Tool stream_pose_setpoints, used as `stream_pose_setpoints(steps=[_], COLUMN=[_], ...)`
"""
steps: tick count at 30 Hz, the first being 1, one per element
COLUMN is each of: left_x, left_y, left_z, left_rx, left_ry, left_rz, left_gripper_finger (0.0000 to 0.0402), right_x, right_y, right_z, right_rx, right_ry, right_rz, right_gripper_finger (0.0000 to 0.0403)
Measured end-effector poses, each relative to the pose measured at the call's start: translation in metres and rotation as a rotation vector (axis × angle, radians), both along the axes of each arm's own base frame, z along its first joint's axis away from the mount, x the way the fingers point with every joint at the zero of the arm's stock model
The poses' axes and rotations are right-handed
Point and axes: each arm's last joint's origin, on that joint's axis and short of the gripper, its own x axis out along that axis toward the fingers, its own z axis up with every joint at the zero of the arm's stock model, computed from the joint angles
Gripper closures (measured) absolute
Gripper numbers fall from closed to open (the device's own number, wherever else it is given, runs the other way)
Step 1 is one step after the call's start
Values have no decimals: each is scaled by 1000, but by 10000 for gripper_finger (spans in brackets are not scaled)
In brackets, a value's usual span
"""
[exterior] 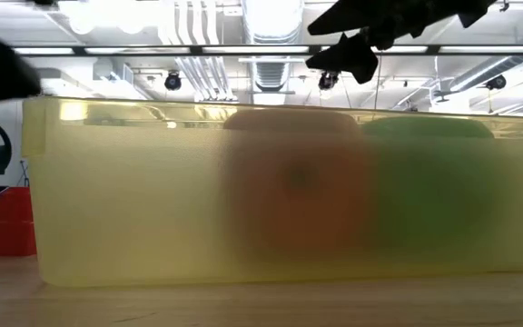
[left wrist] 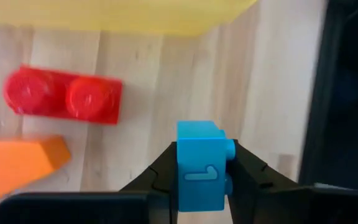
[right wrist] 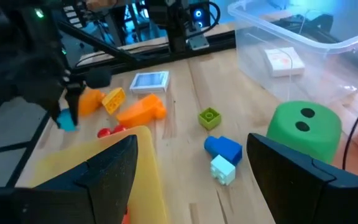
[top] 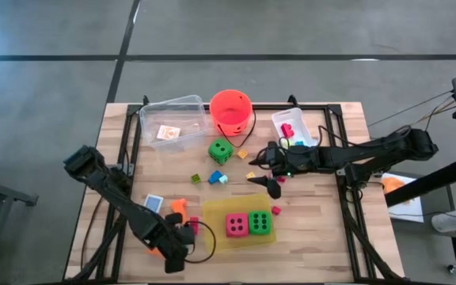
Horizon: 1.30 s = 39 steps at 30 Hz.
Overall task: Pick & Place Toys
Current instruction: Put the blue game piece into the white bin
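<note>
Tray (top: 212, 229) lies just right of our left gripper (left wrist: 202, 186), clamped on a blue brick (left wrist: 202, 167); right gripper (top: 269, 176) gapes empty, farther off.

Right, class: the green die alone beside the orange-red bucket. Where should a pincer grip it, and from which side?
Probably best to take the green die by two opposite flat side faces, coming down from above. It sits flat, so its sides are parallel and upright; the bucket stands close beside it, crowding a level approach.
</note>
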Motion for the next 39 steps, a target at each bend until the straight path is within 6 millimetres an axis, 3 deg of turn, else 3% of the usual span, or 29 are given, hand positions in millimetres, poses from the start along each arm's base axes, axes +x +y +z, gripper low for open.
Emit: stream_pose_setpoints(steps=[9,18,26,31,39], left_x=[-1,1,20,34,55], left_y=[12,46,92,109,117], left_z=[47,91,106,114,138], left_rx=[43,148,45,-46,-238], left_ry=[-188,-505,-551,-593,-798], left_rz=[72,318,620,648,556], left_gripper_finger=[322,322,322,322,322], right_x=[15,21,16,12,8], right_y=[1,5,34,56,72], right_z=[-6,-7,0,8,9], right_rx=[-87,-129,-390,-498,-653], right_ry=[-73,-112,-163,-250,-275], right_rz=[32,23,-1,95,187], right_gripper_finger=[106,106,106,106,106])
